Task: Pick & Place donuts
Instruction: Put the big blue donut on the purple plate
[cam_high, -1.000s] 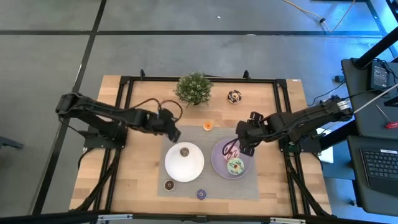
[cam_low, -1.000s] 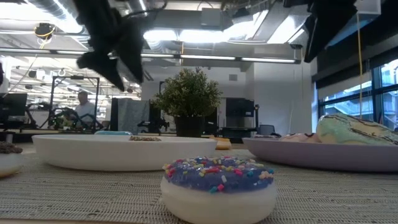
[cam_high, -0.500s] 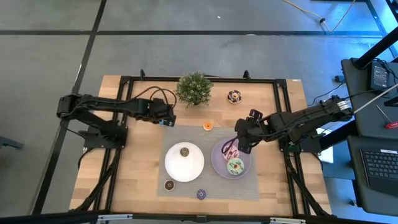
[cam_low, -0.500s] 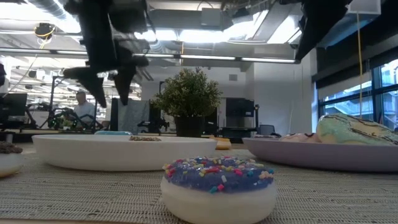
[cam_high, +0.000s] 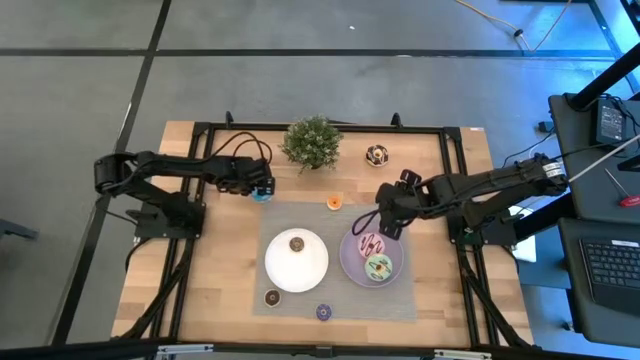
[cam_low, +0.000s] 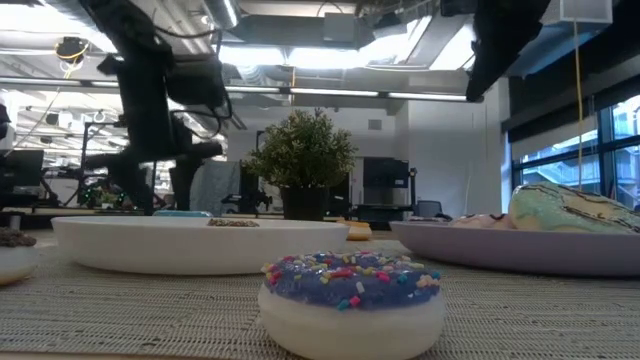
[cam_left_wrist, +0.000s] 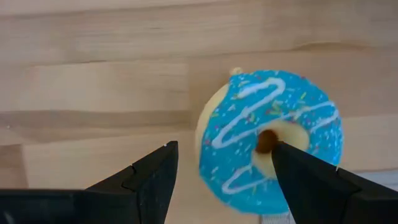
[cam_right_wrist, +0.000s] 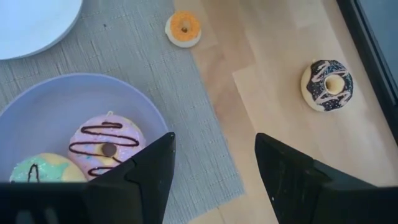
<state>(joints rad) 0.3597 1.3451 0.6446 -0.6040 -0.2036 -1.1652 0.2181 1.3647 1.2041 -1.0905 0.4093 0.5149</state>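
The blue donut (cam_high: 262, 194) lies flat on the wood by the grey mat's far left corner. My left gripper (cam_high: 260, 187) is open right over it; in the left wrist view its left finger is left of the donut (cam_left_wrist: 270, 146) and its right finger is over the donut, at the hole. My right gripper (cam_high: 388, 226) is open and empty above the far rim of the purple plate (cam_high: 349, 268). That plate holds the pink donut (cam_right_wrist: 106, 146) and the green donut (cam_high: 379, 267). The tan mini (cam_high: 296, 243) lies on the white plate (cam_high: 310, 275). The orange mini (cam_high: 334, 202), chocolate donut (cam_high: 376, 155), dark brown mini (cam_high: 271, 297) and purple mini (cam_low: 352, 300) lie loose.
A green potted plant (cam_high: 312, 142) stands at the far middle, between the blue and chocolate donuts. The grey mat (cam_high: 400, 300) covers the near middle under both plates. A black frame (cam_high: 200, 135) runs along the table's edges. Bare wood lies left and right of the mat.
My left gripper has gone from over the white plate's far left side toward the table's far left and down, and now stands over the blue donut. My right gripper has gone a little up and toward the far edge, uncovering the pink donut on the purple plate.
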